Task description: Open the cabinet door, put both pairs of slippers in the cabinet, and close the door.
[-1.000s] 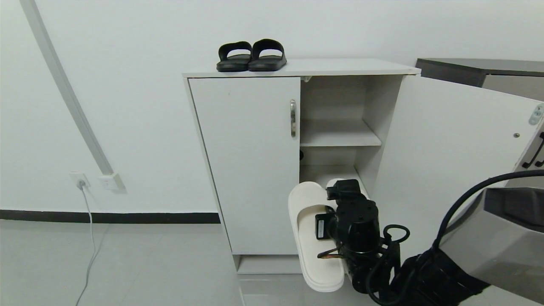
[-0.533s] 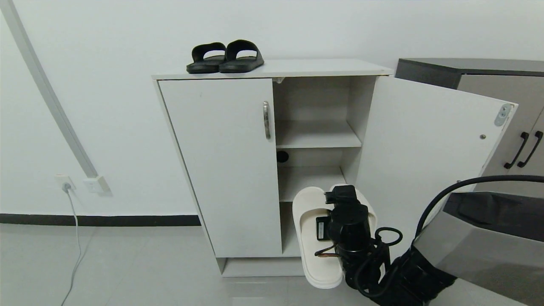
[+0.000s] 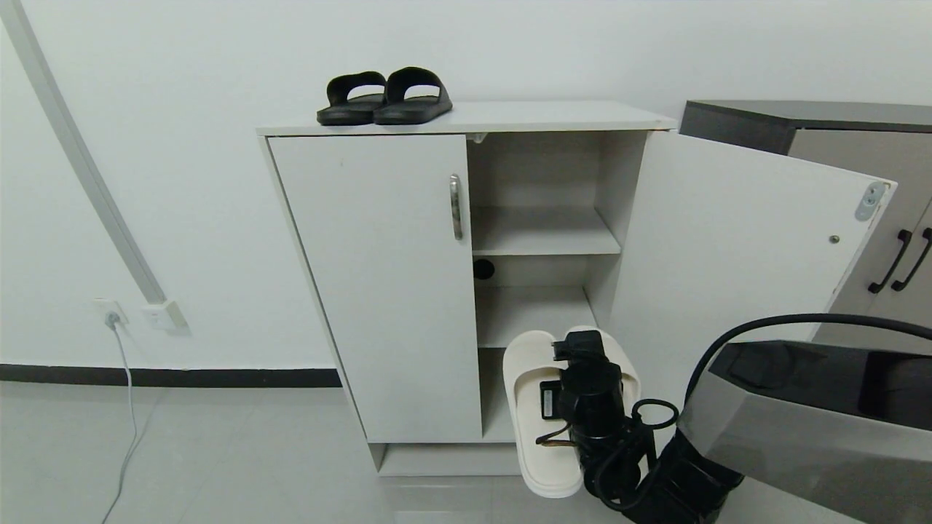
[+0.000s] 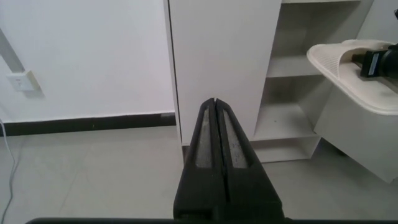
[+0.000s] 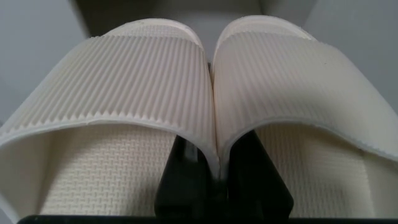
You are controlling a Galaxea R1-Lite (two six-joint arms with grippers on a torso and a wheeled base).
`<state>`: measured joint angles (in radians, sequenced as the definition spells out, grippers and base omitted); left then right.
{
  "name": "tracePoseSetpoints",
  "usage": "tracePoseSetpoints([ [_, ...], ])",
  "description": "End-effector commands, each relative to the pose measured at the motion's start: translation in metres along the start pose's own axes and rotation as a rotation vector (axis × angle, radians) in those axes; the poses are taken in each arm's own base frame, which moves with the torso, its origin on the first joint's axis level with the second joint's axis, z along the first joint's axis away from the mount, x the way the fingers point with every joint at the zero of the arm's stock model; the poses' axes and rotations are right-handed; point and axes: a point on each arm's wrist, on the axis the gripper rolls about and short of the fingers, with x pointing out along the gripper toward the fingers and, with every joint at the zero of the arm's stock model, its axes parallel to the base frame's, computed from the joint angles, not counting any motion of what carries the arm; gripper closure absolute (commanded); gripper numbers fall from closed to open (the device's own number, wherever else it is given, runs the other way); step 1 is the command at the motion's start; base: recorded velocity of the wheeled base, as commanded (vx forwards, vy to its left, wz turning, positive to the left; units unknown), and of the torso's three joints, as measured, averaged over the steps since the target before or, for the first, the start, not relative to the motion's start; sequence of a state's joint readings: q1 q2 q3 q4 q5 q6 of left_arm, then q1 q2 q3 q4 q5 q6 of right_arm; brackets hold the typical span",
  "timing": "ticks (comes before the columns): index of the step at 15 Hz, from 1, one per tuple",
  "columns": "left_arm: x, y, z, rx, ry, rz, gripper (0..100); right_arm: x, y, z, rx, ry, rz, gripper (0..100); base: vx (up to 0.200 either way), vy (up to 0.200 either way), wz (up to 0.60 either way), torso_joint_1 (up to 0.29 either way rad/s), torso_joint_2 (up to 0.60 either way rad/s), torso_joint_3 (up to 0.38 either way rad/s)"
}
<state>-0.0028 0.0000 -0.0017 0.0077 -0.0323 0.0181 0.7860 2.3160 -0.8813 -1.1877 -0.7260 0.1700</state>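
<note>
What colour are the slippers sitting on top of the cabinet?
The slippers are black; the head view shows them best.

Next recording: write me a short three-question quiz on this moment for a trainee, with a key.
1. True or false: the black slippers lie on top of the cabinet.
2. Which door of the cabinet stands open? A) the left door B) the right door C) both doors
3. What does the right gripper hold, and how?

Key
1. True.
2. B.
3. The white slippers, both pinched together by their adjoining straps, in front of the open side of the cabinet.
</note>
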Motion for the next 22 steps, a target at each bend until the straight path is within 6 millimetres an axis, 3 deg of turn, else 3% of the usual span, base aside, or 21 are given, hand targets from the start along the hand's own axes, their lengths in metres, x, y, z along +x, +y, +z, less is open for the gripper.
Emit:
tracePoseSetpoints([
  [1,0.000,0.000,0.000,0.000,0.002,0.000,100,0.001,0.001,-0.003,-0.004,0.005,0.002,100,0.000,0.000,0.00,0.000,0.00,0.000],
  [7,0.000,0.000,0.000,0.000,0.002,0.000,100,0.004,0.004,-0.008,-0.005,0.007,0.011,100,0.000,0.000,0.00,0.004,0.00,-0.154],
  [11,0.000,0.000,0.000,0.000,0.002,0.000,100,0.029,0.012,-0.013,0.011,-0.023,-0.007,100,0.000,0.000,0.00,0.000,0.00,-0.203],
  [22,0.000,0.000,0.000,0.000,0.002,0.000,100,0.048,0.010,-0.031,0.021,-0.087,-0.032,100,0.000,0.000,0.00,0.001,0.00,-0.051],
])
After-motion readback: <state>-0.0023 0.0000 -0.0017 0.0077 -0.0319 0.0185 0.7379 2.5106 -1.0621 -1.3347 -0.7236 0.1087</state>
